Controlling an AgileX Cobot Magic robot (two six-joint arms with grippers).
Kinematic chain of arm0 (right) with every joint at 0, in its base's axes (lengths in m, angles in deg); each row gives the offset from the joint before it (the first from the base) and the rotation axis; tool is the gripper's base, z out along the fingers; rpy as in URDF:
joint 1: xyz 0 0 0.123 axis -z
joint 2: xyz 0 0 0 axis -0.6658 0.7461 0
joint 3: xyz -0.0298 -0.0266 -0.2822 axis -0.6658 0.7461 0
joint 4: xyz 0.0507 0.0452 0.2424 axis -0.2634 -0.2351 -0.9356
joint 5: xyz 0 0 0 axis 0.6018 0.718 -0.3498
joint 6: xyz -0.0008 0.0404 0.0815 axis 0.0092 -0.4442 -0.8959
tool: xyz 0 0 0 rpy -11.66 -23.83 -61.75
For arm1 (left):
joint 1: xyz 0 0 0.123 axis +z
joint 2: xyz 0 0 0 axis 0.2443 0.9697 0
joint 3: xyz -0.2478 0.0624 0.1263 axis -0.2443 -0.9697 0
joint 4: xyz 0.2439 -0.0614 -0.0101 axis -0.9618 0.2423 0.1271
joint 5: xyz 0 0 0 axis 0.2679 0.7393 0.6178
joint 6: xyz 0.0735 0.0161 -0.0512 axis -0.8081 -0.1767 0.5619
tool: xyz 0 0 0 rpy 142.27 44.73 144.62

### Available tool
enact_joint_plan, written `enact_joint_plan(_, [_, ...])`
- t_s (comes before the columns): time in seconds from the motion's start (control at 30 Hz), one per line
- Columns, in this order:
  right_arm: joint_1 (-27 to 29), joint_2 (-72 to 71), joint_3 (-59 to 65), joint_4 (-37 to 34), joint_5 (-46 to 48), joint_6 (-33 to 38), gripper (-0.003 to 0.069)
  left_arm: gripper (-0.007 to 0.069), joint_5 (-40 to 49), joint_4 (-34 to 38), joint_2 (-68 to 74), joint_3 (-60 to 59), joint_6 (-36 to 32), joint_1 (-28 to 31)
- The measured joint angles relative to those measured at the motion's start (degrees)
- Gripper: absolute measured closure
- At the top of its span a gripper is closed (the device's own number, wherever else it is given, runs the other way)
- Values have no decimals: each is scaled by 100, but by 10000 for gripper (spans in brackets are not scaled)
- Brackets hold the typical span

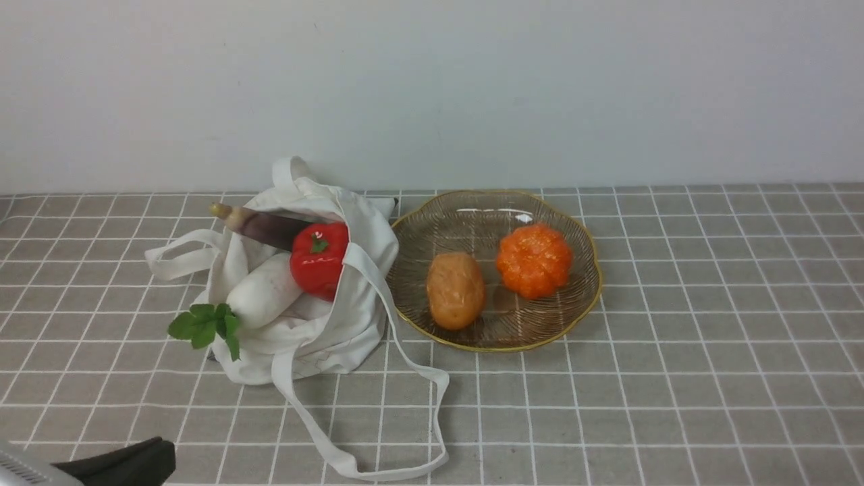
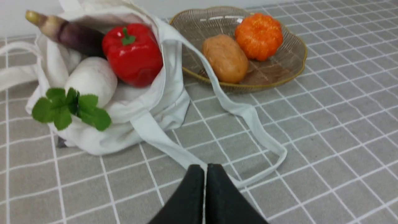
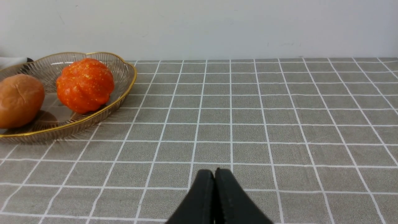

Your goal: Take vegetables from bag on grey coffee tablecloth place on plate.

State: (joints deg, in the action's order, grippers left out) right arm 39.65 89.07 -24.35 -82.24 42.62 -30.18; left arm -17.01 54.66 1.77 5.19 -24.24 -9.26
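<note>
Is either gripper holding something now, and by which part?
Nothing is held. The left gripper and the right gripper are both shut, with nothing between their fingertips.

The black wedge-shaped left gripper [image 2: 205, 167] is held with its two fingers pressed flat together, and is glimpsed at the front view's near left corner [image 1: 162, 455]. The black right gripper [image 3: 214, 171] is likewise closed, tips pointed forward.

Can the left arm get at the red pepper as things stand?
Probably yes: the pepper lies uncovered in the bag's open mouth, facing the left gripper, only a flat strap between. It must open first.
</note>
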Motion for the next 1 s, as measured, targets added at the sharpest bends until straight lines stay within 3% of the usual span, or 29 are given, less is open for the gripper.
enact_joint_plan(0.43, [0, 0, 0, 0, 0, 0, 674, 629, -185, -310, -608, -468, -50, 190])
enact_joint_plan(0.73, [0, 0, 0, 0, 0, 0, 674, 629, -271, -1024, -1939, -1273, -19, 1776])
enact_joint_plan(1.0, [0, 0, 0, 0, 0, 0, 674, 629, 169, -1165, -2087, -1307, -1, 1942])
